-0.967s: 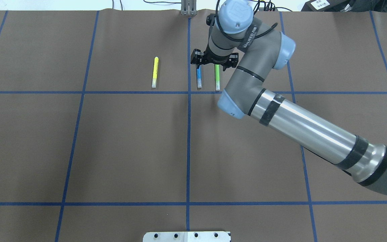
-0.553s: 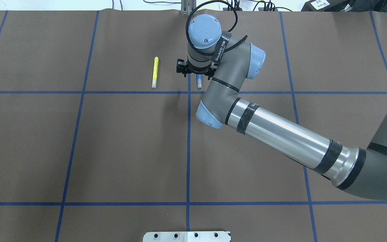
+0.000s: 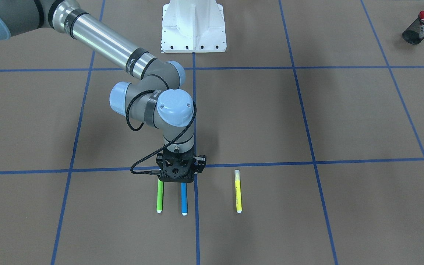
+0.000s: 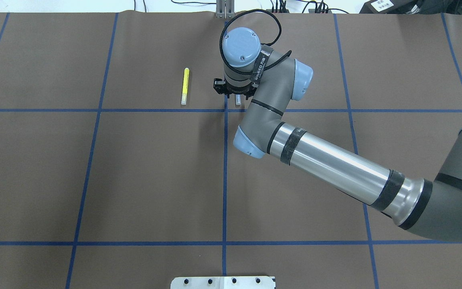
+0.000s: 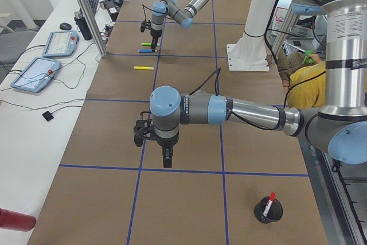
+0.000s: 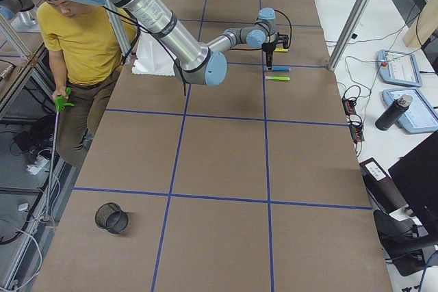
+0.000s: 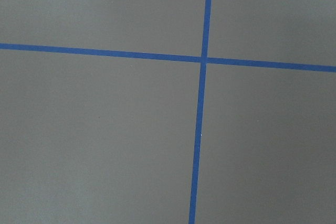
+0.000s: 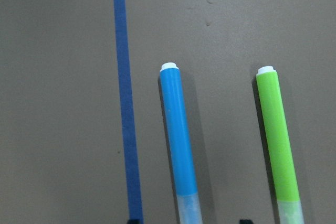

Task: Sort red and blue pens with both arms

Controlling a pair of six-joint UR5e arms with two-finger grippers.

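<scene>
The blue pen (image 8: 178,140) lies flat on the brown counter (image 4: 134,180), its cloudy cap end pointing toward the robot. It runs parallel to a strip of blue tape (image 8: 125,103) just beside it. The right arm's jaws stand open over that cap end: in the right wrist view one black tip shows on each side of the cap, with a gap on both sides, so the pen is between them and is not held. Whether the tips touch the counter cannot be told. A green pen (image 8: 278,140) lies parallel to the blue one on the side away from the tape, close but apart. A yellow pen (image 3: 238,191) lies across the tape from them, also parallel. The right arm (image 4: 335,164) reaches far forward across the counter, with its wrist bent straight down over the pens. The left arm (image 5: 252,113) stretches out high over another part of the counter, wrist pointing down above a crossing of tape lines. Whether its jaws are open or closed cannot be told. The red pen (image 3: 421,16) stands in a black mesh cup (image 3: 416,31) well away from the others. A person in a yellow shirt (image 6: 85,39) stands beside the counter.
</scene>
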